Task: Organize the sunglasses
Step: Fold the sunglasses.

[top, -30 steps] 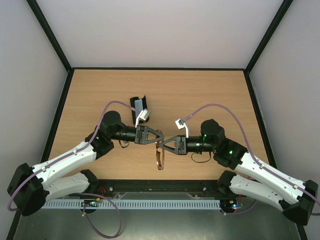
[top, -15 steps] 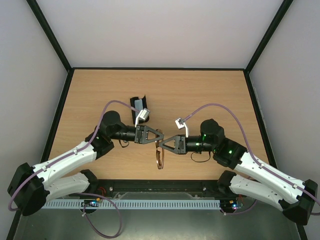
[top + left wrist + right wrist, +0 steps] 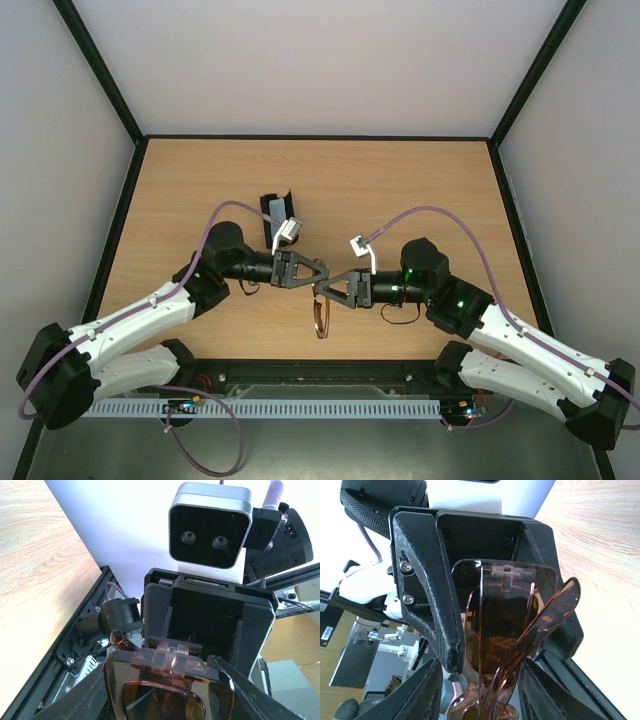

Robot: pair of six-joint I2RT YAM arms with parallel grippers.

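Sunglasses (image 3: pixel 320 318) are folded and up off the counter (image 3: pixel 420 190), centre-front, between my two wrists. My left fingers (image 3: pixel 82 705) come in from 9 o'clock and clamp across the front of the frame, one finger on each outer edge, so they are grasping the sunglasses. My right fingers (image 3: pixel 425 692) come in from 3 o'clock, nearly tip to tip with the left. They stand either side of the folded temples with gaps showing, so they look released and hold nothing.

Key relation: in the top view the long axis of the sunglasses runs 12-to-6, crosswise to both pairs of fingers. The free bulk hangs toward 6 o'clock from the pinch, so the load sits on the left alone.

The black case (image 3: pixel 272 208) lies at 11 o'clock from my left fingers and well apart from the right ones, so the left arm is clearly nearer. My guess is a left-arm carry toward 11 o'clock, with the long axis lined up to the case and the right backing off toward 3 first.
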